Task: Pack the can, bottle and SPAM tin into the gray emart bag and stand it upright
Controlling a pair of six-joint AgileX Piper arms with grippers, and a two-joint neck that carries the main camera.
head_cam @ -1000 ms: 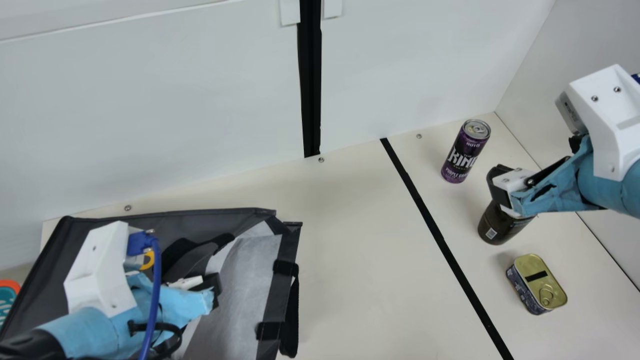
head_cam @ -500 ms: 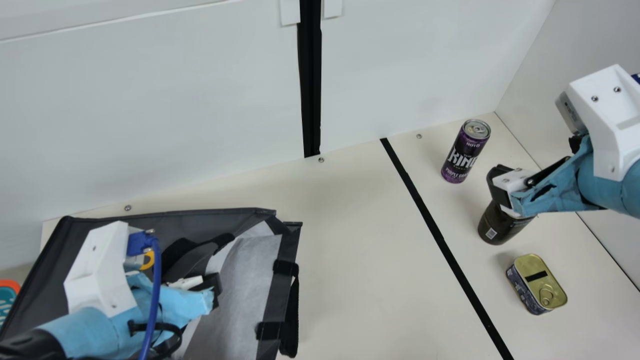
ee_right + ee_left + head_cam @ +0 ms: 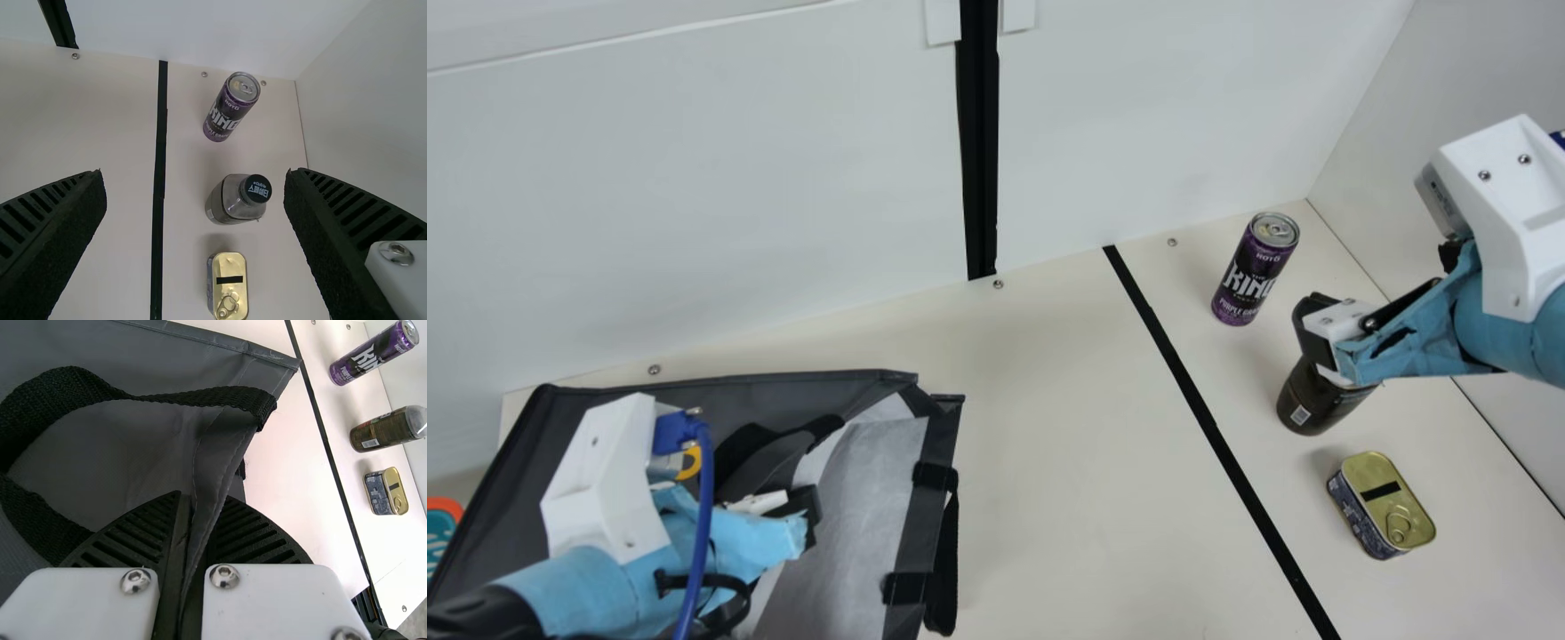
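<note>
The gray bag (image 3: 498, 480) lies on its side at the main view's left, its pale-lined mouth facing right. My left gripper (image 3: 805, 520) is at that mouth; in the left wrist view the left gripper (image 3: 193, 533) is shut on the gray edge of the bag (image 3: 147, 453). My right gripper (image 3: 1316, 333) hangs over the dark bottle (image 3: 1316, 404), hiding its top. In the right wrist view the right gripper (image 3: 195, 193) is open, with the upright bottle (image 3: 233, 200) below and between its fingers. The purple can (image 3: 1249, 276) stands behind the bottle, the SPAM tin (image 3: 1383, 507) in front.
White walls (image 3: 694, 196) close off the table (image 3: 1067, 427) at the back and right. A black tape line (image 3: 1200, 404) runs between the bag and the three items. An orange and teal object (image 3: 440, 529) shows at the far left edge.
</note>
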